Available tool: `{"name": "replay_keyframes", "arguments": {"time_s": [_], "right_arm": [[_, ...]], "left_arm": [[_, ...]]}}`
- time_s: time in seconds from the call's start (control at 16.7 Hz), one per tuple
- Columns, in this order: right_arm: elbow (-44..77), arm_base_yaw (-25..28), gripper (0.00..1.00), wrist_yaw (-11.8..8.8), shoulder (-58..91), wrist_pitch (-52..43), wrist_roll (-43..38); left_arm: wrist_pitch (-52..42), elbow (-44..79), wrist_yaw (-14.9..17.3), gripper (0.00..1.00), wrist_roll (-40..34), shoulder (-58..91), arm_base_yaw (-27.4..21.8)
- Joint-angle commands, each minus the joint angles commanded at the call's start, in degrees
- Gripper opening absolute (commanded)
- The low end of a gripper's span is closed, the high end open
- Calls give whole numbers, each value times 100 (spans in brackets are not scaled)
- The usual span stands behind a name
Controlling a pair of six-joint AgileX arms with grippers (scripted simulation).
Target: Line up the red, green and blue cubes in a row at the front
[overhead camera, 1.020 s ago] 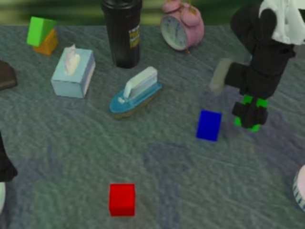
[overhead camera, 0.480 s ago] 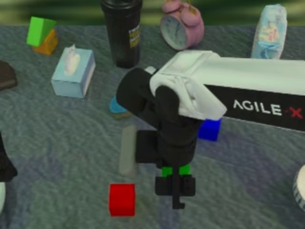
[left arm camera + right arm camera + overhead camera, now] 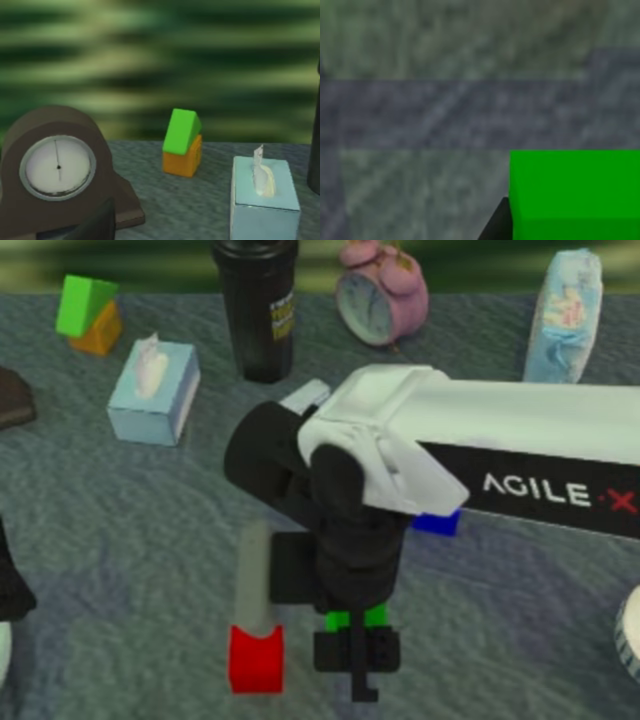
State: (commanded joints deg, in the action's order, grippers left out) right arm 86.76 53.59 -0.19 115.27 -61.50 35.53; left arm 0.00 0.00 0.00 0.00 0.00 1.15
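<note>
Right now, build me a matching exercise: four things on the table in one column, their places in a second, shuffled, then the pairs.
Things
1. red cube
2. green cube
3. blue cube
4. lime-green wedge

Places
A. atop the orange block, far left corner
B. mostly hidden under the right arm
C. on the table near the front, left of the right gripper
D. held in the right gripper, beside the red cube

Pairs: 1-C, 2-D, 3-B, 4-A

Our white-and-black right arm [image 3: 480, 455] stretches across the worktop, its black gripper [image 3: 357, 652] pointing down, fingers clamped on the bright green cube [image 3: 356, 618]; our left arm [image 3: 10, 590] sits parked at the left edge.
</note>
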Motion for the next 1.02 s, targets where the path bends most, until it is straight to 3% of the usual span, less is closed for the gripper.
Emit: {"name": "replay_keyframes", "arguments": {"time_s": [0.42, 0.72, 1.02], "right_arm": [[-768, 7, 0, 7, 427, 1249, -18], [-893, 19, 0, 11, 508, 1414, -12], [-893, 19, 38, 11, 508, 1414, -12]], "left_arm": [[0, 0, 0, 100, 0, 0, 0], [0, 0, 0, 100, 0, 0, 0], [0, 0, 0, 100, 0, 0, 0]]}}
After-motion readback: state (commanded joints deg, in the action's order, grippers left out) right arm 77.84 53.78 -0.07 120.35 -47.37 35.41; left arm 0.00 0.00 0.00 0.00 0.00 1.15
